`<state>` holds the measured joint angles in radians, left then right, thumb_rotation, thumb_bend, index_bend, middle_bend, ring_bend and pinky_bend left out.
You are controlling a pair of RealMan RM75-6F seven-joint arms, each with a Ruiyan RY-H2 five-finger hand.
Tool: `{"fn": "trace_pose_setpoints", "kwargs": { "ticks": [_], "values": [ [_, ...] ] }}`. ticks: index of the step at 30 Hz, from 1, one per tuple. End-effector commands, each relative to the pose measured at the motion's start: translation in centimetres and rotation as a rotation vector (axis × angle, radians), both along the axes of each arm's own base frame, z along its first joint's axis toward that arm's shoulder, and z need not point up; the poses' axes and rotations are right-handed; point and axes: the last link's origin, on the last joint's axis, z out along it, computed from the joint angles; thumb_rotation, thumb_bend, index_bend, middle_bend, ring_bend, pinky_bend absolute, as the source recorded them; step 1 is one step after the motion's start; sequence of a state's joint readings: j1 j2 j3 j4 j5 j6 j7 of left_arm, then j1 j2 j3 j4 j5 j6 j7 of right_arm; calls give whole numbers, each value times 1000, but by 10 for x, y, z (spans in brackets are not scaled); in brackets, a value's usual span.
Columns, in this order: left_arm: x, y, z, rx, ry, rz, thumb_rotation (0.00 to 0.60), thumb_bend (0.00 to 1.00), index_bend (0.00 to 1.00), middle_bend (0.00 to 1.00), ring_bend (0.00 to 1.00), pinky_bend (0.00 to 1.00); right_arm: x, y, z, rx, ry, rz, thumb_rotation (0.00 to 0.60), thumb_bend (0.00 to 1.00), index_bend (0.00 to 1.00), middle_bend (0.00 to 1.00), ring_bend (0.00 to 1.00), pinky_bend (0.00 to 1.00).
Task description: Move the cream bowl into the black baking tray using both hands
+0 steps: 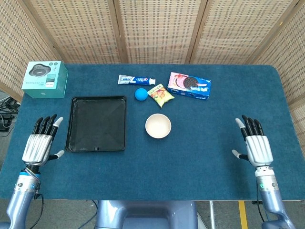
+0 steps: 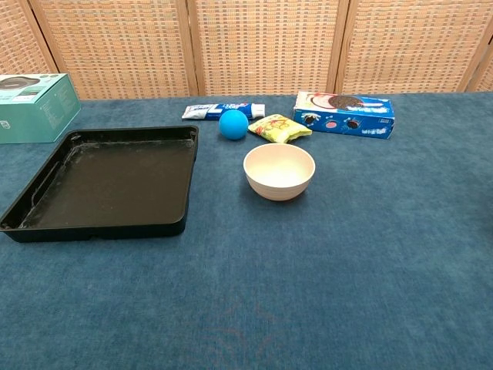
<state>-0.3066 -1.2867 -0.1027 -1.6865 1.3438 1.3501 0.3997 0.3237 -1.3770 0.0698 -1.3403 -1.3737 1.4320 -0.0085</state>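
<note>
The cream bowl [image 1: 157, 126] [image 2: 279, 170] stands upright on the blue table, a short way right of the black baking tray [image 1: 74, 141] [image 2: 108, 225], which holds nothing. My left hand [image 1: 40, 144] hovers flat near the front left corner, left of the tray, fingers spread and holding nothing. At the far right front, my right hand [image 1: 256, 144] is also flat with fingers apart, well away from the bowl. Neither hand shows in the chest view.
Behind the bowl lie a blue ball [image 1: 140, 94], a yellow snack packet [image 1: 160, 94], a toothpaste tube [image 1: 136, 79] and a blue cookie box [image 1: 189, 85]. A teal box [image 1: 45, 79] sits at the back left. Wicker screens close off the back.
</note>
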Motion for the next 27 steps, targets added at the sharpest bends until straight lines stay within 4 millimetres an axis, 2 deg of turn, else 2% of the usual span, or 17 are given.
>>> {"fn": "trace_pose_setpoints", "kwargs": {
  "ticks": [1, 4, 7, 11, 16, 20, 23, 27],
  "values": [
    [2, 2, -6, -8, 3, -12, 600, 0, 0, 0, 0, 0, -14, 8, 6, -13, -24, -19, 600, 275, 90, 0, 0, 0],
    [8, 8, -8, -14, 12, -39, 600, 1, 0, 0, 0, 0, -14, 8, 13, -37, -41, -4, 600, 275, 90, 0, 0, 0],
    [31, 35, -7, -19, 19, -119, 600, 57, 0, 0, 0, 0, -13, 9, 19, -55, -83, 14, 600, 275, 90, 0, 0, 0],
    [49, 53, -9, -37, 21, -169, 600, 116, 8, 0, 0, 0, -13, 8, 20, -55, -94, 16, 600, 275, 90, 0, 0, 0],
    [82, 77, -20, -76, 47, -263, 600, 134, 124, 0, 0, 0, -14, 8, 20, -51, -107, 19, 600, 274, 91, 0, 0, 0],
    [114, 94, -35, -119, 50, -341, 600, 201, 291, 0, 0, 0, -14, 8, 20, -49, -115, 19, 600, 275, 91, 0, 0, 0],
    [133, 104, -51, -168, 55, -374, 600, 202, 339, 0, 0, 0, -15, 7, 21, -51, -124, 17, 600, 275, 91, 0, 0, 0],
    [154, 115, -82, -240, 134, -416, 600, 204, 371, 0, 0, 0, -17, 6, 25, -60, -141, 10, 600, 275, 92, 0, 0, 0]
  ]
}}
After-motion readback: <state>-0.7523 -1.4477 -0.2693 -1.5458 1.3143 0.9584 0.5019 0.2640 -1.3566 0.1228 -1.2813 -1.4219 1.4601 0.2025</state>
